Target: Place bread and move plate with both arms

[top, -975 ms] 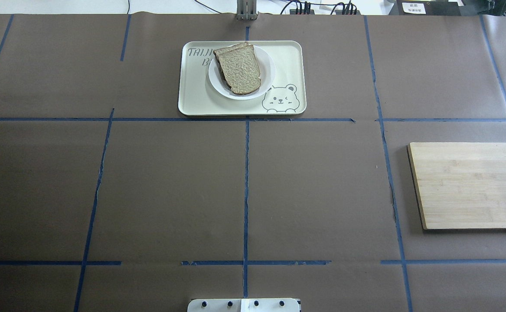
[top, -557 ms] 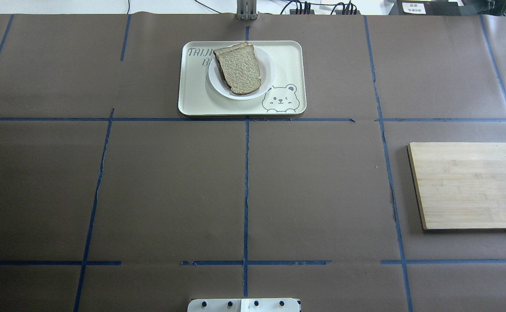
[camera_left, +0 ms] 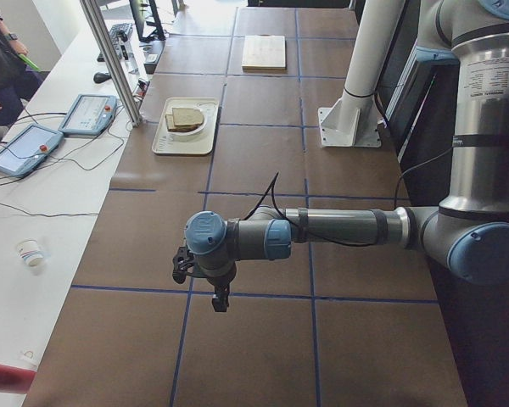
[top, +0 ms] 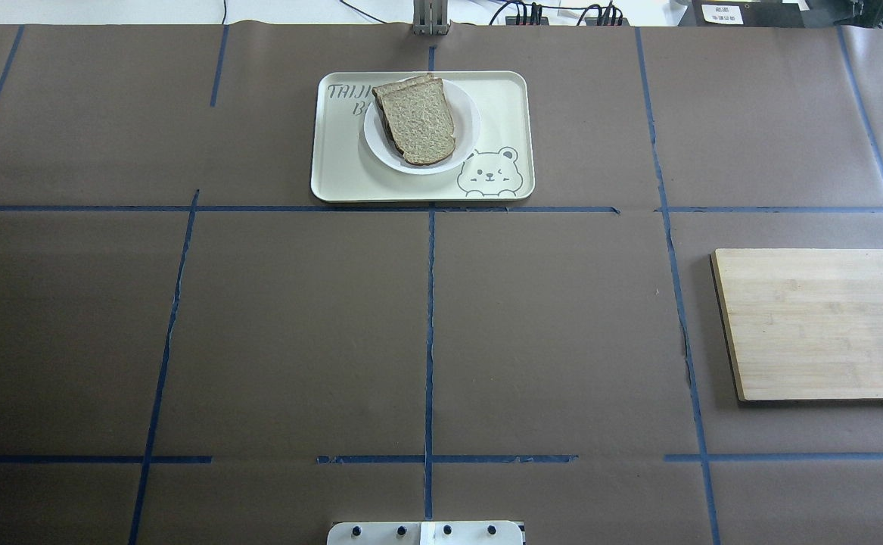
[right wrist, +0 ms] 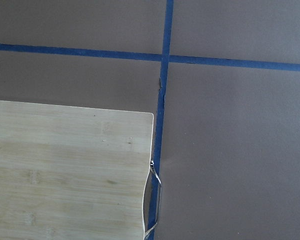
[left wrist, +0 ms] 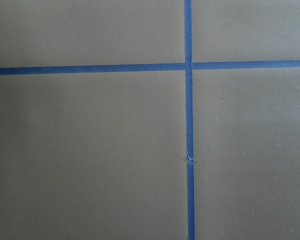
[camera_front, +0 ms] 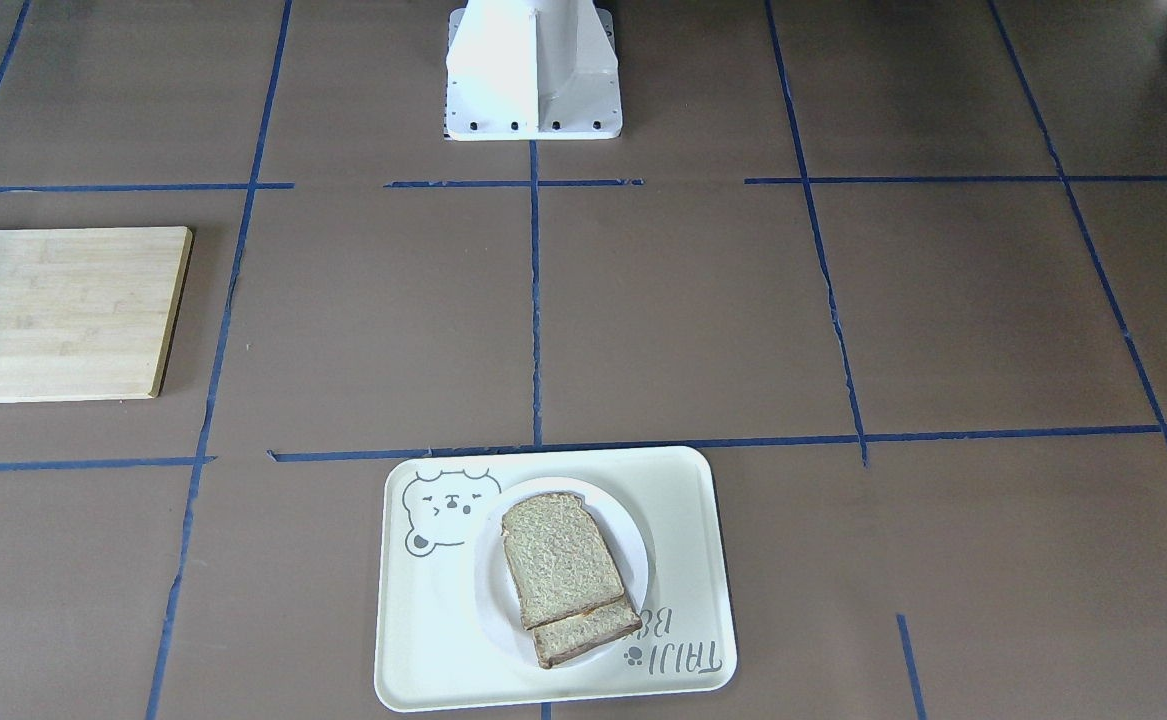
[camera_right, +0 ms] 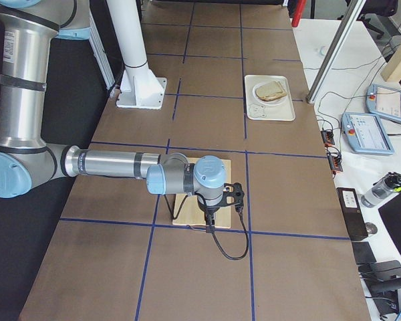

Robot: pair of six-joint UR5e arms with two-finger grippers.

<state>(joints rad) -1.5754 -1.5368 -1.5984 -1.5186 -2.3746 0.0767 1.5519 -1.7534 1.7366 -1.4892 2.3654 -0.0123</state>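
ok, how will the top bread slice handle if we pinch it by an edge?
Probably soft and light: the bread looks thin and porous, so an edge pinch may bend or tear it. It lies offset on a second slice, so dragging it could shift that one. The plate looks smooth; the stack might slide.

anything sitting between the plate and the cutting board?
No object. In the overhead view, from the plate there is only the tray it sits on, then bare table cover crossed by blue tape, up to the cutting board.
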